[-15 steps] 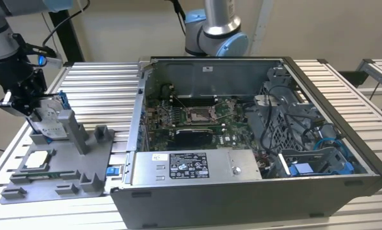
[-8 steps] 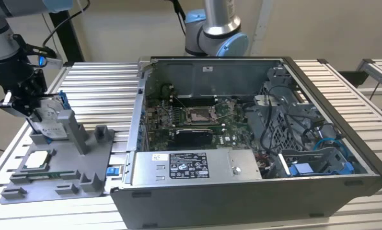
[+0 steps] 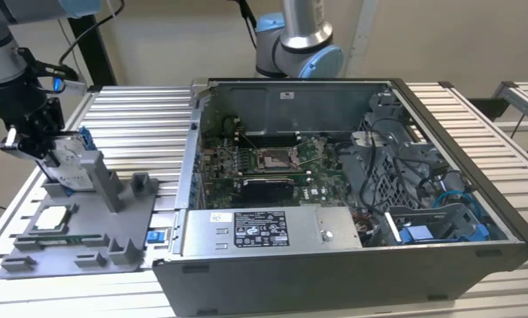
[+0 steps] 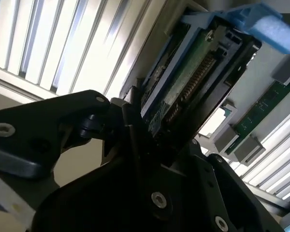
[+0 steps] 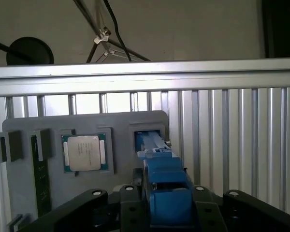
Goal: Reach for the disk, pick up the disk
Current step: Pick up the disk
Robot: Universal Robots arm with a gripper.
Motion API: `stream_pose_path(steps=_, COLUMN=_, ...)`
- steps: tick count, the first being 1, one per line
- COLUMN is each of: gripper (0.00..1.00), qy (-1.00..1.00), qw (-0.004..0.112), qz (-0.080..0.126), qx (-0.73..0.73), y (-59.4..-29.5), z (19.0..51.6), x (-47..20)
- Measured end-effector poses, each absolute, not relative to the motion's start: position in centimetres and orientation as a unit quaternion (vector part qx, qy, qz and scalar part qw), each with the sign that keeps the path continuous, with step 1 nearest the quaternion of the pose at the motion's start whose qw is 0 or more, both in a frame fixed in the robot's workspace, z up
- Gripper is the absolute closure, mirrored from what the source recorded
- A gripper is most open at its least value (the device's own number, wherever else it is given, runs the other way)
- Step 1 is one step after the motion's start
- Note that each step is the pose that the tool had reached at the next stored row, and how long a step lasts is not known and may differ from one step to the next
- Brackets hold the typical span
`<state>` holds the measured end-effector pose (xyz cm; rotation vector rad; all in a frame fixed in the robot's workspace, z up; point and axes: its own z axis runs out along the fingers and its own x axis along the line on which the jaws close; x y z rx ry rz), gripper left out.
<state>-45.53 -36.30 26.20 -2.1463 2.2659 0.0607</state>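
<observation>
- A black label with white print (image 3: 260, 228) sits on top of the silver metal power-supply box (image 3: 202, 244) inside the open grey computer case (image 3: 334, 285). Rows of lines and symbols show, but nothing is legible.
- A small white sticker (image 3: 218, 216) lies just beside it on the same box. Its print is too small to read.
- A white sticker (image 3: 287, 94) is on the case's inner back wall and can't be read.
- A white label (image 3: 70, 175) is on the flat silver-grey metal disk (image 3: 64, 154). It has dark marks, but no words can be made out.
- The small square silver processor chip (image 5: 83, 152) has a lid with no lettering I can read.
</observation>
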Motion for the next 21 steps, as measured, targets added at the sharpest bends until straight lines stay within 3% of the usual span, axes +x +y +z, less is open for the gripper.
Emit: stream_pose_path(steps=21, gripper=1.00, qy=0.726, qw=0.009, qz=0.018, qx=-0.687, y=-36.28, z=26.16, x=-45.53)
